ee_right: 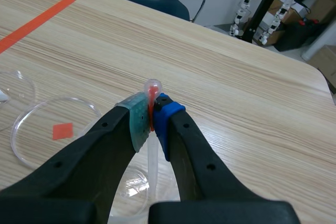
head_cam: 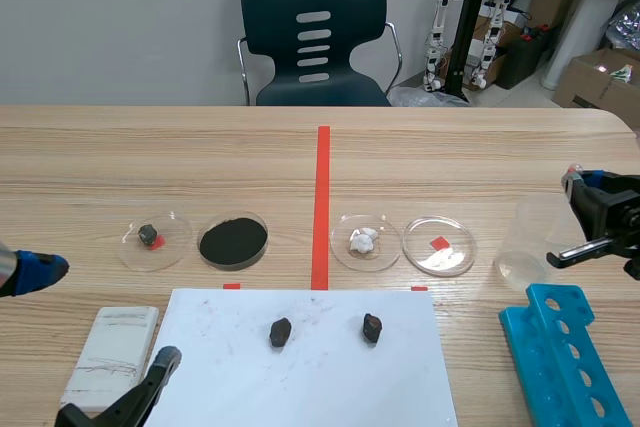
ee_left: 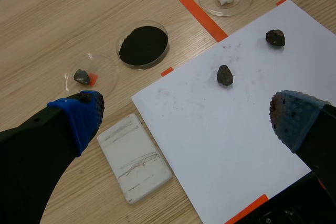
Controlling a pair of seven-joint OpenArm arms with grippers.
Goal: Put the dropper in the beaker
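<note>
My right gripper (ee_right: 152,121) is shut on a clear dropper (ee_right: 152,88) with red in its bulb. It holds it just under the bulb, and the stem hangs straight down into the clear beaker (ee_right: 130,184) under the fingers. In the scene view the beaker (head_cam: 530,237) stands at the table's right, with the right gripper (head_cam: 600,209) right above and beside it. My left gripper (head_cam: 95,317) hangs open and holds nothing at the near left. In its own view the left gripper (ee_left: 186,116) is over the white sheet's edge.
A blue tube rack (head_cam: 565,357) lies just in front of the beaker. Several petri dishes (head_cam: 438,245) sit mid-table, one with black powder (head_cam: 233,240). Two dark lumps (head_cam: 281,332) rest on the white sheet (head_cam: 310,367). A white block (head_cam: 110,355) lies at the left.
</note>
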